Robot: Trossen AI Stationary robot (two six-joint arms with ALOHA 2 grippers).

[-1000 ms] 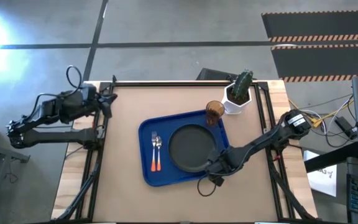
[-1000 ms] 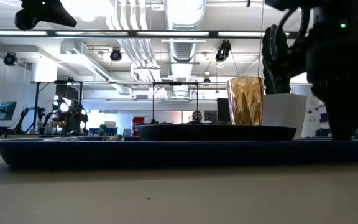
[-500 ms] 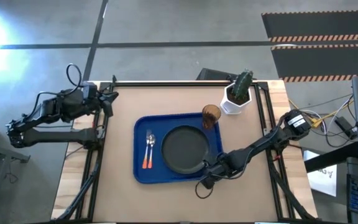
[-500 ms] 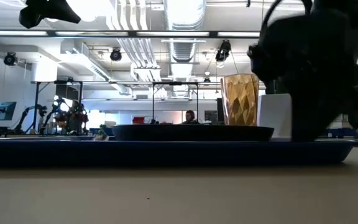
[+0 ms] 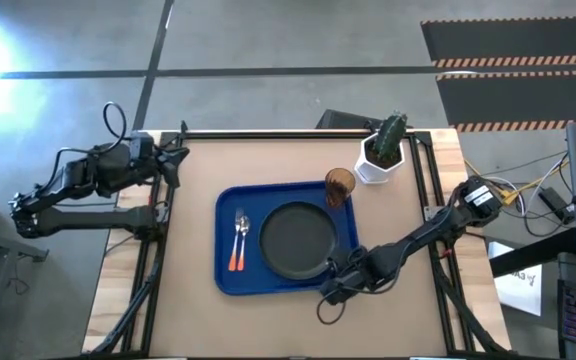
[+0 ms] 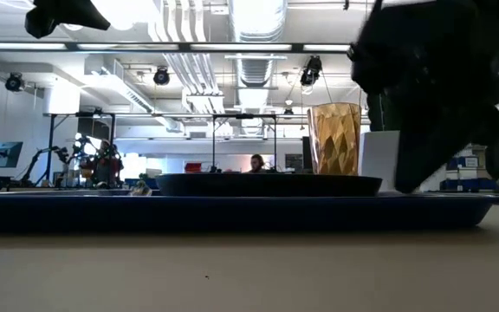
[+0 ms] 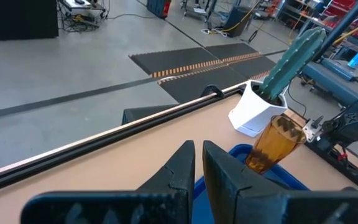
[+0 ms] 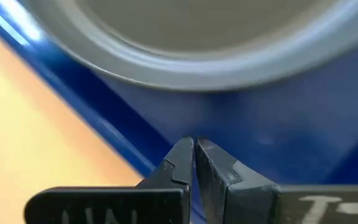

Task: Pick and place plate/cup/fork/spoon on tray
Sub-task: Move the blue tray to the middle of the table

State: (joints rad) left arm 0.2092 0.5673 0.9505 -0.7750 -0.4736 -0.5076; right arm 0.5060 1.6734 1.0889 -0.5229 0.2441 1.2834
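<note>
One blue tray [image 5: 230,280] lies at the middle of the table [image 5: 198,180], and four things rest on it. One black plate [image 5: 296,241] sits on the tray's right half. One amber cup [image 5: 339,187] stands upright at the tray's 1 o'clock corner, about 1 o'clock from the plate and apart from it. One fork [image 5: 236,246] and one spoon [image 5: 243,239], both with orange handles, lie side by side on the tray's left half, at 9 o'clock from the plate, metal ends toward 12 o'clock. One white pot holding a green cactus [image 5: 385,150] stands off the tray, just beyond the cup at 1 o'clock. There are two arms. The right gripper [image 5: 334,281] sits low at the tray's 5 o'clock corner, just beside the plate; in its wrist view the fingers [image 8: 180,163] are drawn narrow with only a slit between them, pointing at the tray's rim, and they hold nothing. The left gripper [image 5: 176,160] waits at the table's 10 o'clock edge, well apart from the tray; its fingers [image 7: 182,167] are also nearly together and empty.
</note>
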